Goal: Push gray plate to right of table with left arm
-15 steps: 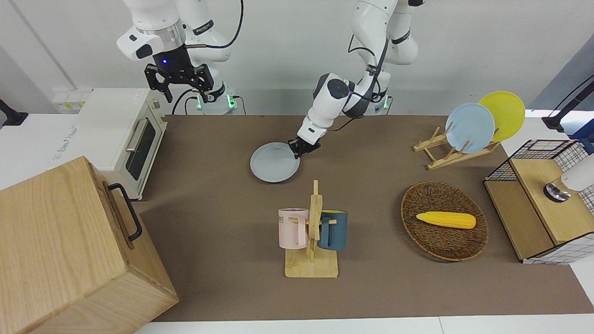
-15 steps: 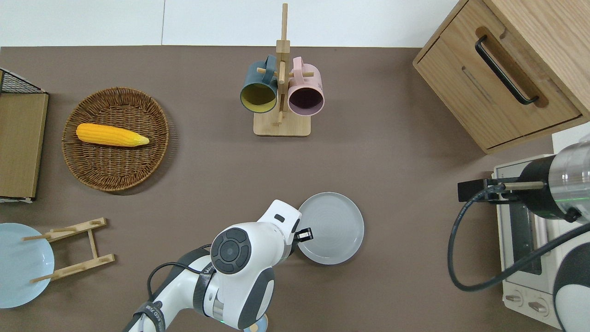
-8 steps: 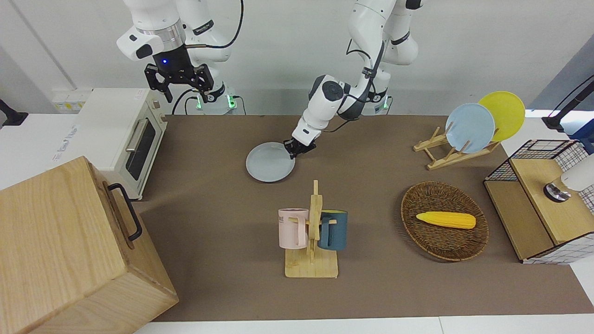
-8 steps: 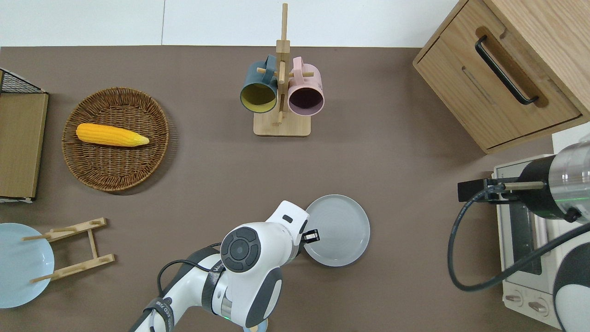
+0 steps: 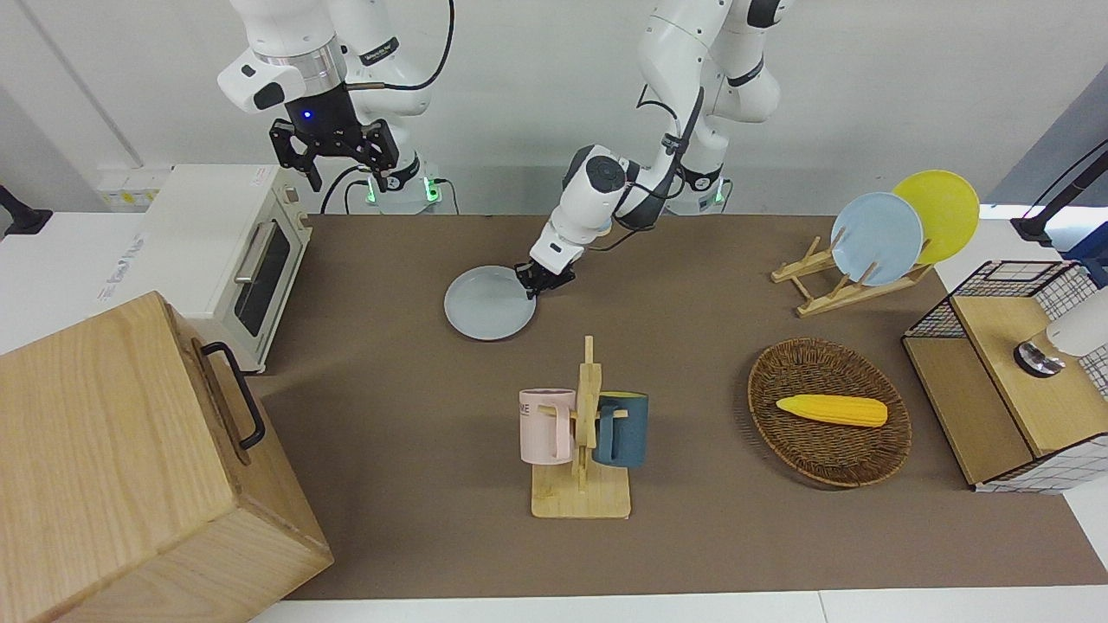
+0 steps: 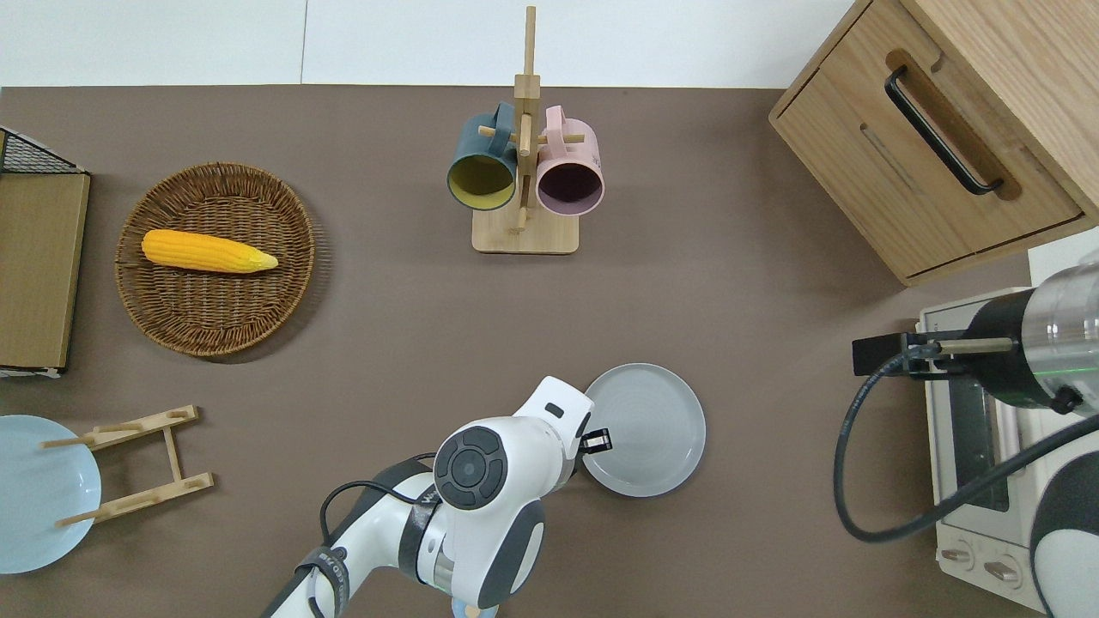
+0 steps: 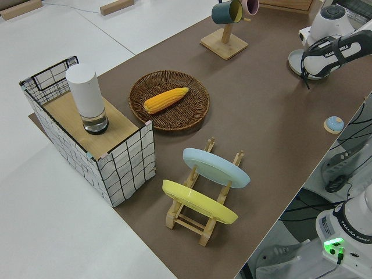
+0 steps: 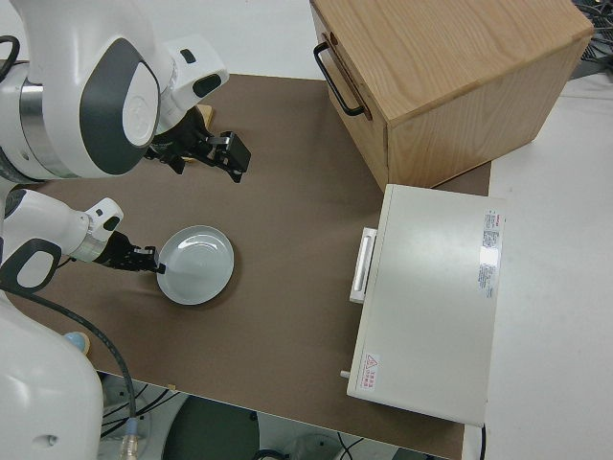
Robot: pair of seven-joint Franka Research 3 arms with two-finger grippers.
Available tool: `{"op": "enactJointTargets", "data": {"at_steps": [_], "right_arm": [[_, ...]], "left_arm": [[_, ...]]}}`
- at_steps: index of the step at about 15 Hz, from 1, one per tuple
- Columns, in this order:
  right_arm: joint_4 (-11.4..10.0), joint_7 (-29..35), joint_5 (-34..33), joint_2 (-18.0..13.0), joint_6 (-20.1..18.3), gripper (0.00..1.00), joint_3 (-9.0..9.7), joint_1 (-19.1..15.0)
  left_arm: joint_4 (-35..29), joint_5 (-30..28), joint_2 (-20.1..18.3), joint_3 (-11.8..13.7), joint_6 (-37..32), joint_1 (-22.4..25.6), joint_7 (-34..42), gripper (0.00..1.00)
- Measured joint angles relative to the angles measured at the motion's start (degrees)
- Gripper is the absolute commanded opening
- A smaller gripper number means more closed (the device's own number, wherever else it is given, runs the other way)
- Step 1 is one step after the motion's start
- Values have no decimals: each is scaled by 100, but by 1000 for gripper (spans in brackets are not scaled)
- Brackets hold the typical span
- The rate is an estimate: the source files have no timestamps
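The gray plate [image 5: 489, 303] lies flat on the brown table [image 5: 389, 389], near the robots' edge and a little toward the right arm's end; it also shows in the overhead view [image 6: 648, 429] and the right side view [image 8: 196, 265]. My left gripper [image 5: 532, 282] is shut and low at the table, its tip touching the plate's rim on the side toward the left arm's end, as the overhead view [image 6: 598, 442] shows. It holds nothing. My right gripper [image 5: 333, 156] is open and parked.
A white toaster oven [image 5: 225, 251] and a wooden cabinet [image 5: 130, 467] stand at the right arm's end. A mug rack [image 5: 582, 433] stands farther from the robots than the plate. A wicker basket with corn [image 5: 829, 411], a plate rack [image 5: 874, 242] and a wire crate [image 5: 1021, 372] are toward the left arm's end.
My left gripper has slid toward the right arm's end, touching the rim, and the gray plate has moved the same way with it. The right arm has not moved.
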Motion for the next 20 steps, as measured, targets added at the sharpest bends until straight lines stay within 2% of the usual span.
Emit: {"op": "enactJointTargets", "data": {"at_steps": [1,3,10,14,20], "right_arm": [[0,0,0,0,0,996,0,0],[0,0,0,0,0,996,0,0],[0,0,0,0,0,996,0,0],[0,0,0,0,0,996,0,0],[0,0,0,0,0,996,0,0]], "left_arm": [[74,-21,74,1,19,-47,-8,625],[185,-35,169,9,51,-95,-17,973],[294,-193,197,68,-1,-89,-47,991],[349,-200,-2,176,-616,85,-41,993],[406,-198,-532,837,-1787,376,361,993]]}}
